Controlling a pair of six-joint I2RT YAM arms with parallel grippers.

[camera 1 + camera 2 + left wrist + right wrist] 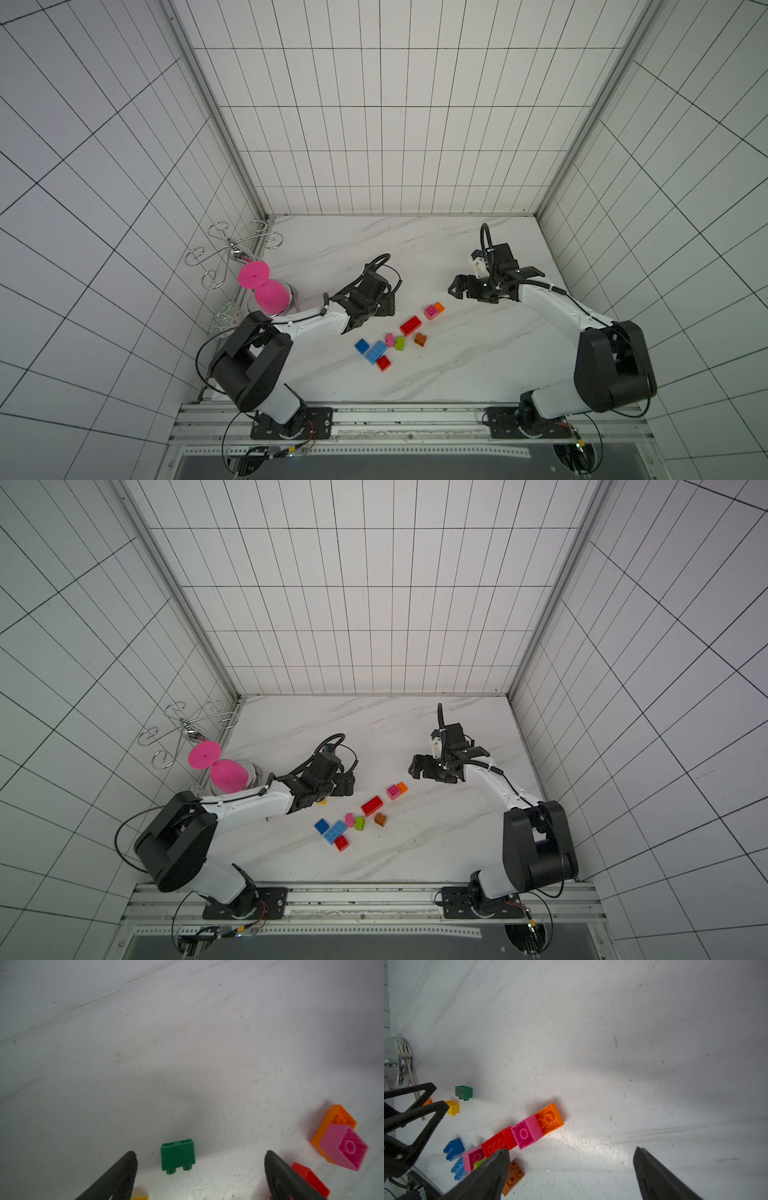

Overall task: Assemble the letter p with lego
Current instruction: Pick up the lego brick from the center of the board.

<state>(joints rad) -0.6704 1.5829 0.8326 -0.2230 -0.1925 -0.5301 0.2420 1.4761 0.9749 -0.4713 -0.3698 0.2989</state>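
While left pincer [200, 1152] and right pincer [571, 1150] gape empty, pink hourglass [266, 291] beside left arm [307, 326], green brick [177, 1157] wrist-views only

Nothing here can be read. The studs of the lego [525, 1134] show only plain raised rings in the right wrist view. A small patterned disc [226, 322] at the nine o'clock edge of the table [415, 257] is too small to make out.
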